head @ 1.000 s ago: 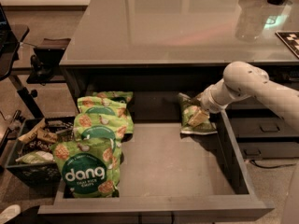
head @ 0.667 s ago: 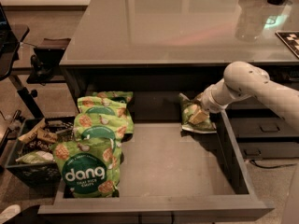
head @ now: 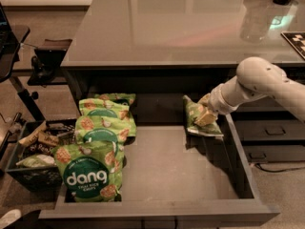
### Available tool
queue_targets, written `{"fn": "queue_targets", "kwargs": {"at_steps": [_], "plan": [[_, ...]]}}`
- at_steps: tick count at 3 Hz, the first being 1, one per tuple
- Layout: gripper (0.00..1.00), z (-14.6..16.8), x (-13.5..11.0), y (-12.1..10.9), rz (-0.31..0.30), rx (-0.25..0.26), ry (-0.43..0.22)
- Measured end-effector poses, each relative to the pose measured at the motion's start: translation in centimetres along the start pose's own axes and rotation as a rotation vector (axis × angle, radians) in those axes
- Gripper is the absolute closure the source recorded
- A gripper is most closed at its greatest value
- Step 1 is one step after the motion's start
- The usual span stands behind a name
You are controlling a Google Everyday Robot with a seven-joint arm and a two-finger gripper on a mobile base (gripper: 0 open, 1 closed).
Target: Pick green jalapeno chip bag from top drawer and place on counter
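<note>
The counter (head: 181, 27) fills the upper half of my view, glossy and grey. Below it the top drawer (head: 176, 171) stands pulled out towards me, most of its flat floor bare. The arm (head: 267, 80) reaches in from the right, under the counter's edge, down to the drawer's back right corner. A stack of bright dang bags (head: 90, 171) lies along the left side, well apart from where I am working.

The green jalapeno chip bag (head: 194, 120) is at that back right corner, tilted up just beside the right wall, with a shadow on the floor under it. The gripper (head: 206, 114) sits on the bag's upper right part and looks closed on it, pinching the top of the crinkly packet.

I judge the grasp made and the lift only just begun. The next move calls for raising the bag straight up, drawing it forward clear of the counter's overhang, then swinging it over the top to set it down. The lip above is close, so I would pull out before going high.

Against a second ago, the gripper has shut and risen a little, and the bag tilts up more.
</note>
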State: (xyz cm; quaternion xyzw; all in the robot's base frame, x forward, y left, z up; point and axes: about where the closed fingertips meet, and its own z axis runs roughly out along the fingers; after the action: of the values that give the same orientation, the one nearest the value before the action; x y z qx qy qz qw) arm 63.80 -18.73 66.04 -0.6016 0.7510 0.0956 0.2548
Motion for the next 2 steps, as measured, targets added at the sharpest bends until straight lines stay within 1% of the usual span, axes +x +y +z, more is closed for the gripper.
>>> {"fn": "queue_targets", "kwargs": {"at_steps": [1, 2], "plan": [[1.00, -5.2, -3.0, 1.7, -0.049, 0.013, -0.091], [1.00, -10.1, -5.2, 2.5, -0.085, 0.015, -0.177]]}}
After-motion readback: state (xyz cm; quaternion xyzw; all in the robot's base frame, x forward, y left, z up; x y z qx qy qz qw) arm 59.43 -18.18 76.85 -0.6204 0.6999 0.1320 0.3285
